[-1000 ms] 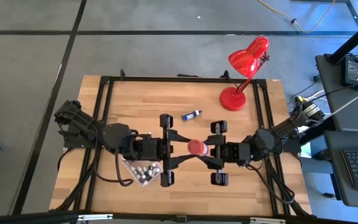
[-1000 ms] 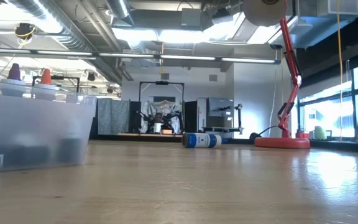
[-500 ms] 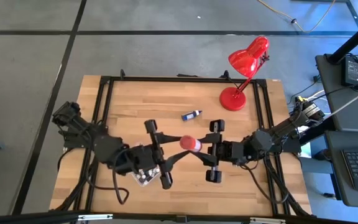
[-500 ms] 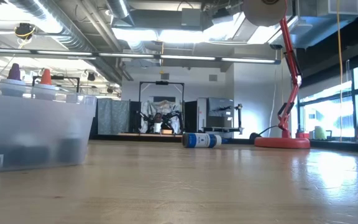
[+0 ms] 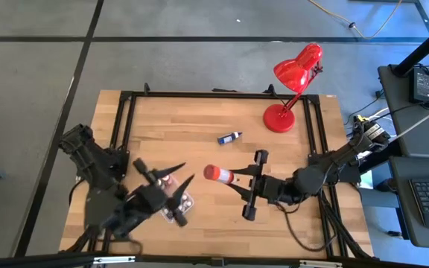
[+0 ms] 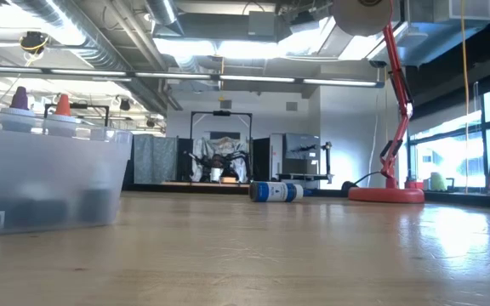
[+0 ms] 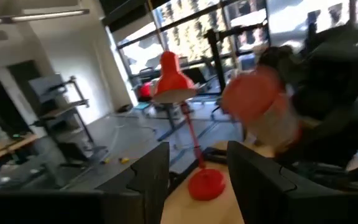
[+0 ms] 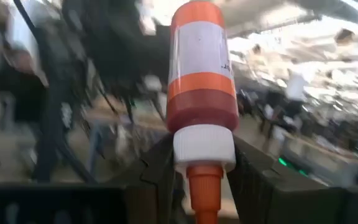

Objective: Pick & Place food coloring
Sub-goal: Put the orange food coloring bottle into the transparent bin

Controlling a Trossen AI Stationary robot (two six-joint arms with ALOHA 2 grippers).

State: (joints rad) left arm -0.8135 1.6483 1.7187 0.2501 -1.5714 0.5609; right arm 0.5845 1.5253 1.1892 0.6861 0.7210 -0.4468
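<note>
Now red bottle (image 5: 217, 175) pinched in right tool (image 5: 233, 179), seemingly mid-air.

Overhead, table-level, 2 wrist views

An orange-red food coloring bottle (image 5: 217, 174) is held off the counter in the right hand (image 5: 238, 181), lying roughly level, its base pointing toward the left arm. Up close, this bottle (image 8: 202, 81) shows a white label band, a white collar and an orange dropper tip pinched between the fingers. A blue bottle (image 5: 229, 137) lies on its side on the bare wood, well apart. More small bottles (image 5: 171, 211) stand upright, caps up, packed in the clear tray.
</note>
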